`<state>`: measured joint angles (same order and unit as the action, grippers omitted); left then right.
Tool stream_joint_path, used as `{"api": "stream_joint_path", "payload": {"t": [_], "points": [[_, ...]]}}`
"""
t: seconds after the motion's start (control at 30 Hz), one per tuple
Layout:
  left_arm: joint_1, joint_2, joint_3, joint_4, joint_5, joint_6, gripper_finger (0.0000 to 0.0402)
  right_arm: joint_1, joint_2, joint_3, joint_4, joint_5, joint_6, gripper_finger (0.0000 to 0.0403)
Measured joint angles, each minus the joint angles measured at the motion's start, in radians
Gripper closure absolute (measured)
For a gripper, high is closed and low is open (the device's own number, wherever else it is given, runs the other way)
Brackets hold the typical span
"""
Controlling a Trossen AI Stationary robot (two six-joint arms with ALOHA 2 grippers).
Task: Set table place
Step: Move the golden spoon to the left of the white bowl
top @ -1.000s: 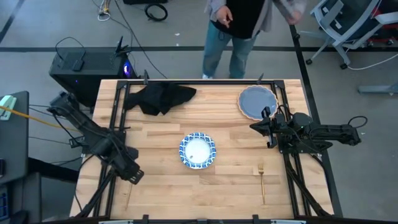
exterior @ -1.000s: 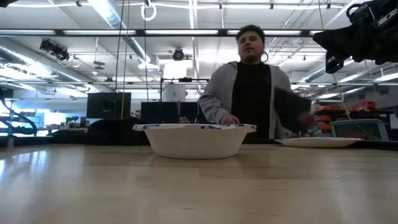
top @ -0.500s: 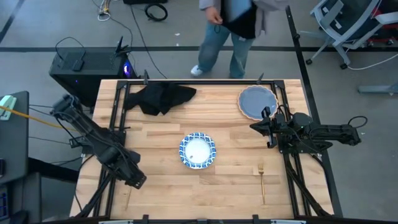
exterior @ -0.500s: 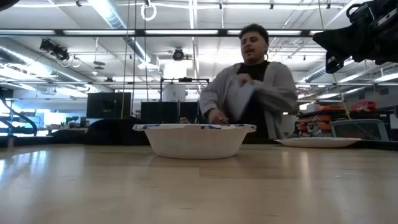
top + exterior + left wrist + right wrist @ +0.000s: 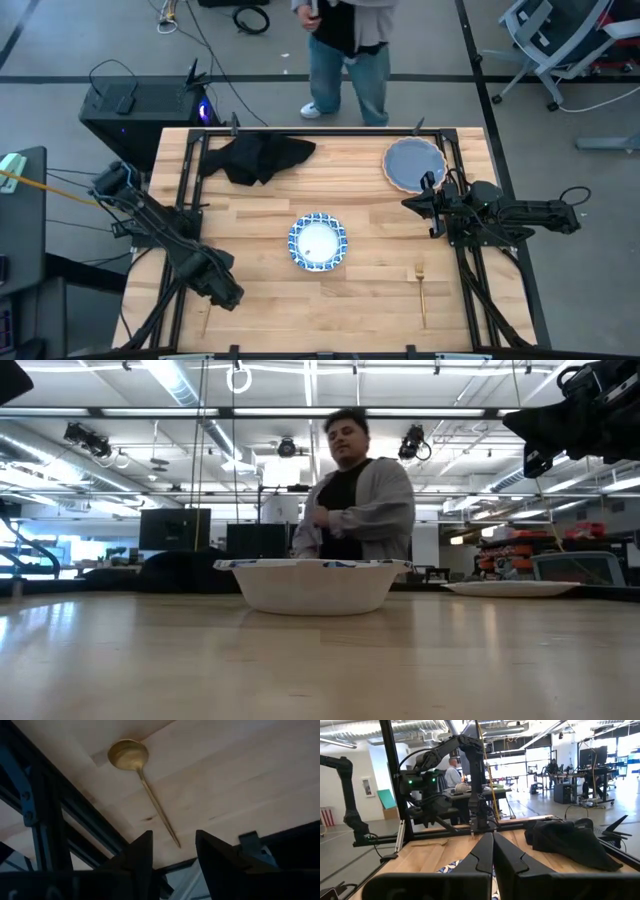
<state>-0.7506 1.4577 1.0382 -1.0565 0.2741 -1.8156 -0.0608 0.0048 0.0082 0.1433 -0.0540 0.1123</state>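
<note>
Over the last second, we saw only the left arm move. Its left gripper came down above the tabletop at the near-left corner, at about 7 o'clock from the patterned dish. It ended over the gold spoon, which lay flat near the black rail. In the left wrist view, its fingers stood apart with the spoon's handle tip showing in the gap beyond them, not yet touched. We judged the spoon to be the first piece to be picked.

The right gripper had not moved. It hung above the tabletop at about 3 o'clock from the dish, its fingers pressed together and holding nothing.

Nothing of the place setting had shifted. The dish sat at the centre, the blue-grey plate at about 1 o'clock from it by the far rail, and the black napkin bunched at about 11 o'clock. The gold fork lay at about 4 o'clock near the right rail.

The person beyond the far edge had walked leftward, clear of the tabletop. We judged the setting barely begun, with every piece still scattered.
</note>
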Motion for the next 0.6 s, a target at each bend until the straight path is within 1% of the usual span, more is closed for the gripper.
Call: {"api": "stream_joint_path", "payload": {"t": [0.13,0.33,0.53,0.6], "points": [[-0.008,0.026,-0.010,0.012,-0.019,0.025,0.0244,0.000,0.000,0.000,0.000,0.000,0.000,0.0389],[-0.054,0.028,-0.152,0.235,-0.026,-0.065,0.0252,0.000,0.000,0.000,0.000,0.000,0.000,0.0389],[-0.088,0.028,-0.250,0.293,-0.026,-0.148,0.0261,0.000,0.000,0.000,0.000,0.000,0.001,0.0389],[-0.092,0.028,-0.282,0.368,-0.026,-0.157,0.0263,0.000,0.000,0.000,0.000,0.000,0.001,0.0389]]}}
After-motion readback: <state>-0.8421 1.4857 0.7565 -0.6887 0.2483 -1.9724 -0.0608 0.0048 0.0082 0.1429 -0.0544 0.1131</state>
